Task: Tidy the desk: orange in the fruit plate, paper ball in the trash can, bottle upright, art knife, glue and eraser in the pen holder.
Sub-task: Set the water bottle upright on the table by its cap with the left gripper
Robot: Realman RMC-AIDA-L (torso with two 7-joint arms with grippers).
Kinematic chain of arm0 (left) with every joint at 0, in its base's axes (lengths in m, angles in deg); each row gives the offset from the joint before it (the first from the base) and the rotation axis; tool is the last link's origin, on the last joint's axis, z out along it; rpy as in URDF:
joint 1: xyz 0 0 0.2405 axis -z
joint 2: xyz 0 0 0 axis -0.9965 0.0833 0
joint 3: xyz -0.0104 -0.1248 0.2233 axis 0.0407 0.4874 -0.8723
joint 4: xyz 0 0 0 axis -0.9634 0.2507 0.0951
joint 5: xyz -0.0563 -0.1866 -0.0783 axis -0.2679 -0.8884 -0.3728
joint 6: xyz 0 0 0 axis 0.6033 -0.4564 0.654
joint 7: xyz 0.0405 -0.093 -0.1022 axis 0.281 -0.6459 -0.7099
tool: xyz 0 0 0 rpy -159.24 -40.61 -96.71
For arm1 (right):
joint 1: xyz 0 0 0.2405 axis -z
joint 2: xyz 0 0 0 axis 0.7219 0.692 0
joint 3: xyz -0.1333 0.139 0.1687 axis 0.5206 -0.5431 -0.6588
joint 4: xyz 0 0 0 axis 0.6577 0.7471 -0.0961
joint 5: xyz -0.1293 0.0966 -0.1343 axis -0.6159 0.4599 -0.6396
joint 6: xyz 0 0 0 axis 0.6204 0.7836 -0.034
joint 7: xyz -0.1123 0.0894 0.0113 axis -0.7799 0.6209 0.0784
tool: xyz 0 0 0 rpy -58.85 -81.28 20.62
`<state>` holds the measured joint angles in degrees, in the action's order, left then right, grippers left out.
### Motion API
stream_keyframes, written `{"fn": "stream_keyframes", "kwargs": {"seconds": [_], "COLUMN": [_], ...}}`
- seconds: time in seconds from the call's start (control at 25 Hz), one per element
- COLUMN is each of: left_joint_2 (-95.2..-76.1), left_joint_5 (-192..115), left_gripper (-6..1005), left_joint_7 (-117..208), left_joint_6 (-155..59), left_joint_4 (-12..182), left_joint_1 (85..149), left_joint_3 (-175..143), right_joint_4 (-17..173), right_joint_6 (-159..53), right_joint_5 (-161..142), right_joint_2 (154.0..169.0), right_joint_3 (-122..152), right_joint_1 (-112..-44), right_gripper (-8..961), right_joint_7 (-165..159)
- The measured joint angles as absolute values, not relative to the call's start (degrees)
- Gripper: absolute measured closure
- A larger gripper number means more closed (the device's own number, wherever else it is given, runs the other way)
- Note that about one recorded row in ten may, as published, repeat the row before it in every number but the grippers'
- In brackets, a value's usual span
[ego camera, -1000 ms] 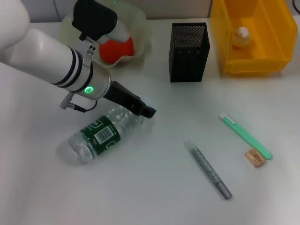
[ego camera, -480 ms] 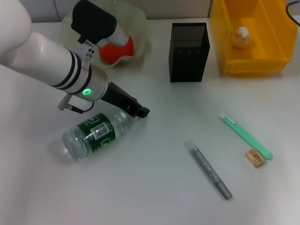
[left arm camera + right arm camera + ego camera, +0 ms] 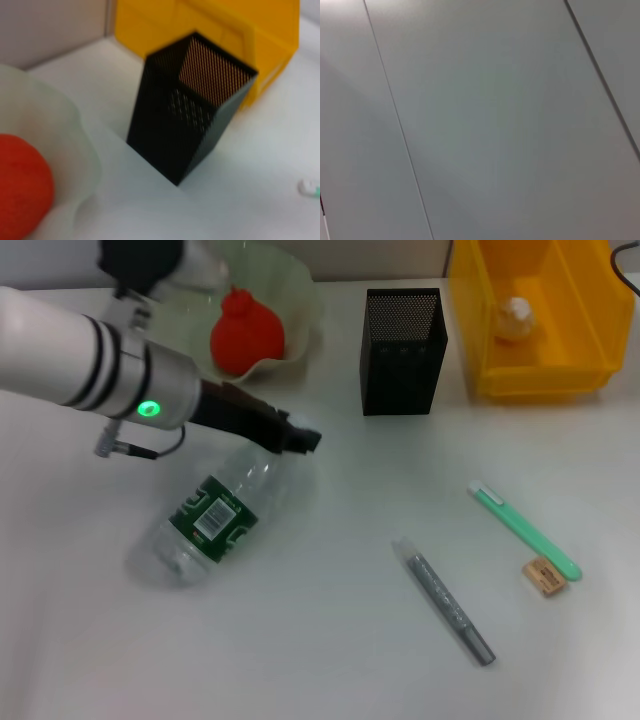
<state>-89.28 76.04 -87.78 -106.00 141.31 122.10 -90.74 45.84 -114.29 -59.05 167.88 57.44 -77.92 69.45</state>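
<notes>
The bottle point(image 3: 212, 520) lies on its side on the desk, in front of the fruit plate point(image 3: 300, 315) holding the orange point(image 3: 247, 335); since a moment ago its neck end has lifted and swung, so uprighting looks underway; the left gripper point(image 3: 290, 437) sits at the neck, apparently pinching it; the right arm is out of sight.

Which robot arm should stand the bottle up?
Probably the left. Its tool hangs at the neck end of the lying bottle. The right arm is out of the head view; its camera shows only a blank panel.
</notes>
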Motion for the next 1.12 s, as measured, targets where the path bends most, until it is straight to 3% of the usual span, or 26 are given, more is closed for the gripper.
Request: {"fn": "stream_keyframes", "kwargs": {"seconds": [0.4,1.12], "left_joint_2": [-89.11,-89.07], "left_joint_5": [70.78,67.38], "left_gripper": [507,463], "left_joint_7": [-79.83,-75.54], "left_joint_6": [-110.82,-111.66], "left_joint_4": [151.63,154.09], "left_joint_1": [114.18,110.54], "left_joint_3": [-79.37,-74.51], "right_joint_4": [47.08,47.99], "right_joint_6": [-114.35,-114.14], "right_joint_5": [-59.24,-63.53], "right_joint_2": [167.88,167.7], "right_joint_3": [57.44,57.44], "right_joint_1": [-79.43,-81.22], "right_gripper": [223,224], "right_joint_7": [69.71,71.69]}}
